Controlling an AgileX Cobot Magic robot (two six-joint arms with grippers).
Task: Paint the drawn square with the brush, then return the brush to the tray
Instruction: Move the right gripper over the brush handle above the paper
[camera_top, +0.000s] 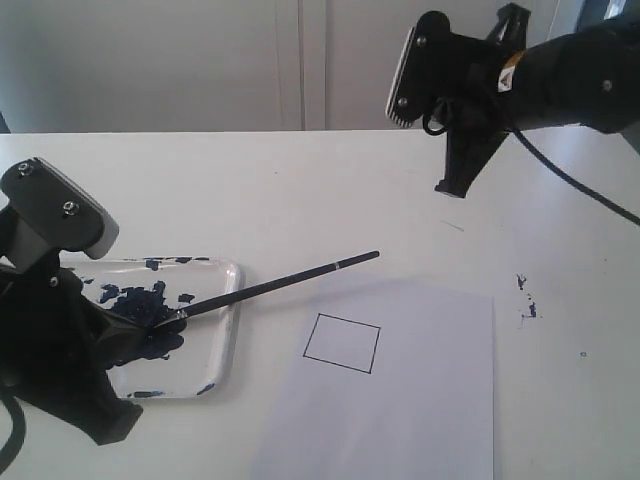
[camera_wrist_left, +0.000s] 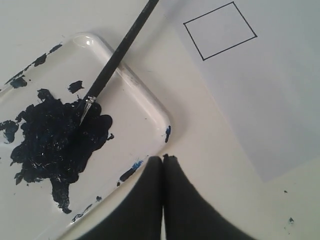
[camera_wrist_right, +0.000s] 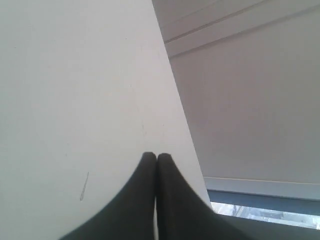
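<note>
The brush (camera_top: 270, 287) lies untouched. Its blue-coated tip sits in the paint blob (camera_wrist_left: 55, 140) in the tray (camera_wrist_left: 150, 100), and its black handle leans out over the tray's rim and slants up towards the paper (camera_top: 420, 400). From the left gripper (camera_wrist_left: 163, 160), the tray's edge is just in front of the jaws, the brush is a little further on across the tray, and the drawn square (camera_wrist_left: 220, 30) lies beyond that on the sheet. The square is a thin black outline with clean white inside, so no painting has begun.

The step in hand looks like the pick-up. The left jaws are pressed together with nothing between them. They would have to part, move over the handle where it clears the rim, and close across it. The handle is thin and round and propped at a slant, so it will probably roll or pivot if it is caught off-centre.

The right gripper (camera_top: 450, 188) hangs high above the worktop (camera_top: 330, 190), well apart from the brush. Its jaws are also closed and empty. A few dark specks (camera_top: 525, 300) mark the worktop past the paper's far side.
</note>
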